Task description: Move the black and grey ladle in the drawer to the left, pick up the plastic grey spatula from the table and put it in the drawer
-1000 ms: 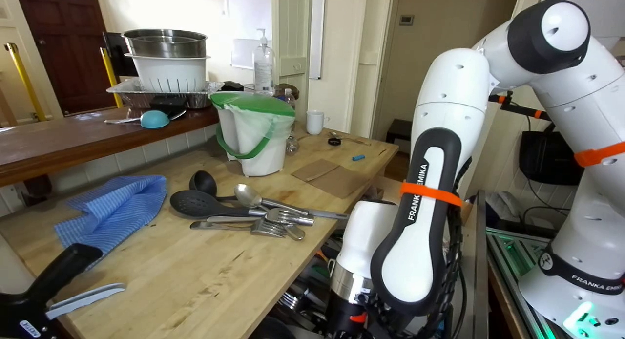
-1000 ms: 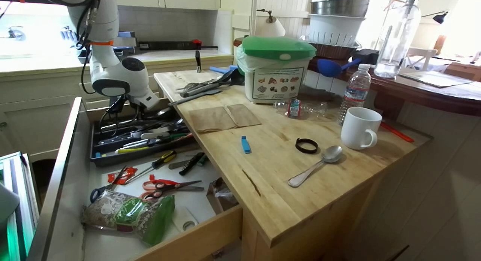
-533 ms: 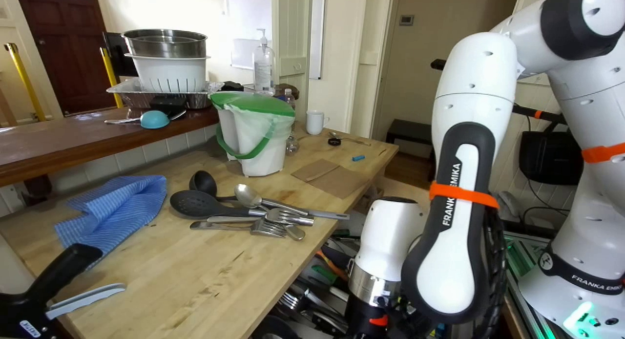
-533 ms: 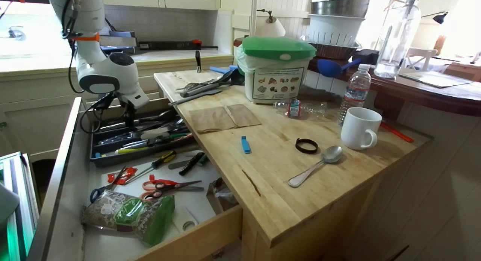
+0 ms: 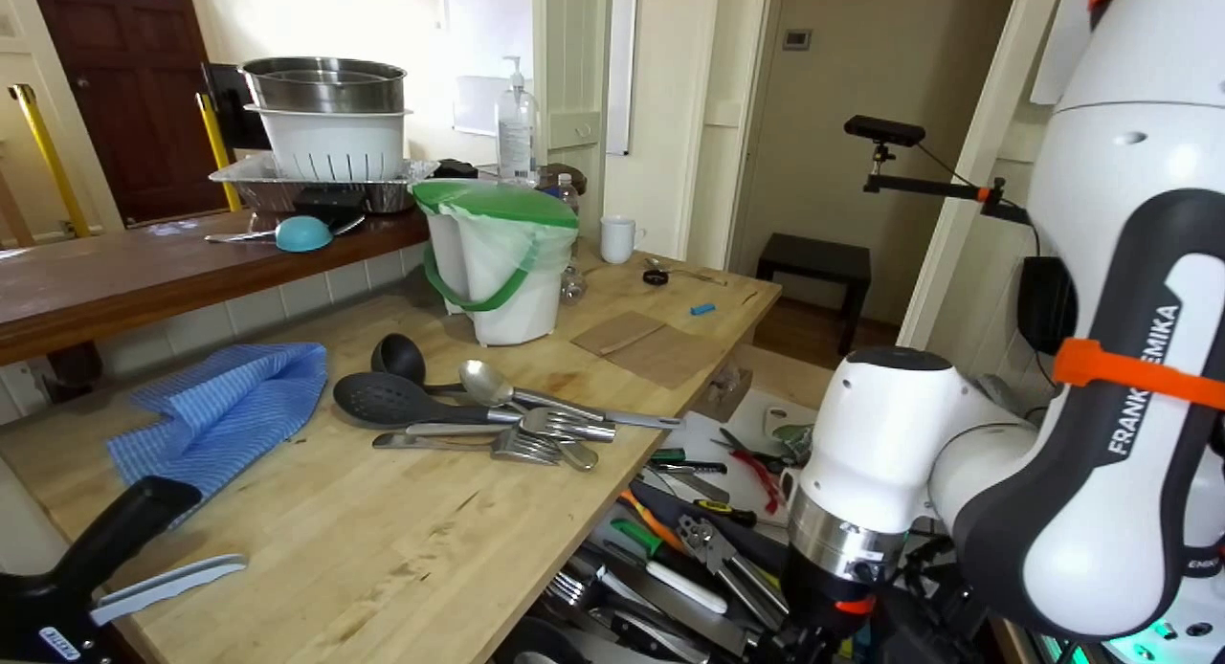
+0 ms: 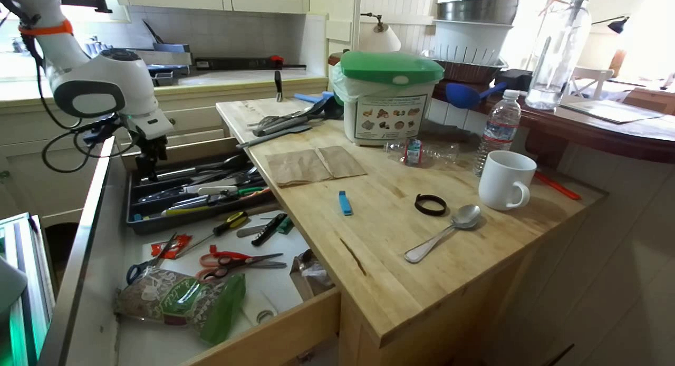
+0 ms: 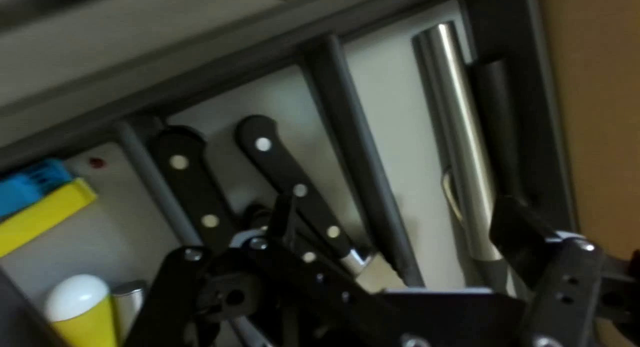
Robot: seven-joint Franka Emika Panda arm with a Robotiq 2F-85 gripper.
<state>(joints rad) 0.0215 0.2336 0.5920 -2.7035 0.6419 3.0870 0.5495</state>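
The drawer (image 6: 287, 326) stands pulled out, with a dark divided tray (image 6: 141, 224) of jumbled utensils inside. My gripper (image 7: 400, 237) hangs over this tray, its fingers wide apart with nothing held between them. Near the right finger in the wrist view lies a brushed-metal handle with a dark neck (image 7: 462, 137), seemingly the black and grey ladle; its head is out of that picture. On the table (image 5: 402, 540), the dark slotted head of what looks like the plastic grey spatula (image 5: 388, 399) rests in a pile with another ladle (image 5: 399, 358), a metal spoon (image 5: 485, 382) and forks.
Black-handled knives (image 7: 300, 189) fill the adjoining compartment. Scissors (image 6: 237, 261), a screwdriver (image 6: 230, 223) and a plastic bag (image 6: 179, 300) lie elsewhere in the drawer. A green-lidded bin (image 6: 390, 102) and a mug (image 6: 506, 179) stand on the table; its edge overhangs the drawer.
The arm has drawn away from the table's edge across the drawer, rightward in one exterior picture and leftward in another, uncovering more utensils. The pile on the table has not moved.
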